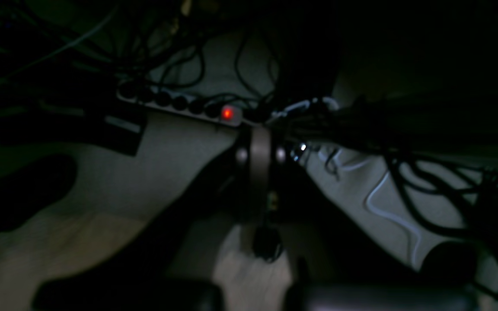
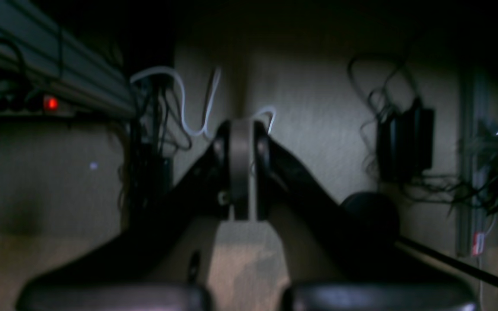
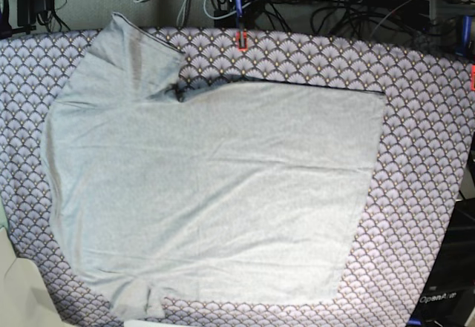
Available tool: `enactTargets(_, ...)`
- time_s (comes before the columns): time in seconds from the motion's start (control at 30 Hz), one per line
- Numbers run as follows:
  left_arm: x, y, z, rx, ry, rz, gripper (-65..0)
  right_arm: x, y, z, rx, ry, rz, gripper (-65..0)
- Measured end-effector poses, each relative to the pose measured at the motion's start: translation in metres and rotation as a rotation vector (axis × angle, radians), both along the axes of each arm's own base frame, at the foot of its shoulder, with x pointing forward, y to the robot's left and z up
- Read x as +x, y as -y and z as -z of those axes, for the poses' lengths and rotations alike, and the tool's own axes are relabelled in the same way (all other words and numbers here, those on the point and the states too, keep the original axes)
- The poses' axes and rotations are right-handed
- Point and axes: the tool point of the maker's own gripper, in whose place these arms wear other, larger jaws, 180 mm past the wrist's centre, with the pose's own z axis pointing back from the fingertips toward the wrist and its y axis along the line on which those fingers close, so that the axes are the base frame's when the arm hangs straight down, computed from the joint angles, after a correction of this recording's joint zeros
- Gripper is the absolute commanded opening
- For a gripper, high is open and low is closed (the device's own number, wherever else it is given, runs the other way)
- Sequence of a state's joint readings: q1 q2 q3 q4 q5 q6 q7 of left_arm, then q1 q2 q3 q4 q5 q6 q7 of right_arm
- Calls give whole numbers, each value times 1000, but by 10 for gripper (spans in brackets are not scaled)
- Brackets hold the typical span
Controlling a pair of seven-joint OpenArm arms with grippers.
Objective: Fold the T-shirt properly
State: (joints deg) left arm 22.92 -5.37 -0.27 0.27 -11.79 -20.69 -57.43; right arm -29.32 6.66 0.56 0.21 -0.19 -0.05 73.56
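Plain light grey knit T-shirt (image 3: 215, 193) lies flat, reaching the purple scallop-patterned tablecloth's (image 3: 423, 164) near edge; left gripper (image 1: 260, 160) and right gripper (image 2: 241, 168) both closed, empty.

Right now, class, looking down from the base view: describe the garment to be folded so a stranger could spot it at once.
A table covered by a purple scallop-patterned tablecloth fills the view. Spread flat across most of it lies the T-shirt, with one short sleeve pointing to the far left corner. It is plain light grey with no print, unlike the busy patterned cloth beneath.
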Motion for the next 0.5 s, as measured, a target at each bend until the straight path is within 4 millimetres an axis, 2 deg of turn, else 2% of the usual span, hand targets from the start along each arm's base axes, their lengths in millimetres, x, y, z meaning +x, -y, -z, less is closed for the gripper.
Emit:
enactTargets(0.13, -12, -4, -12, 18, 36, -9, -650, -9, -1, -13, -40, 34, -37, -650)
enactTargets(0.23, -18, -5, -17, 25, 49, -15, -650, -19, 2, -15, -49, 13, -42, -650)
enactTargets(0.4, -29, -12, -30, 46, 84, -21, -650, -18, 4, -17, -53, 21, -50, -650)
enactTargets(0.5, -41, -25, -37, 72, 81, -22, -650, -13, 3, -27, -53, 75, -63, -650)
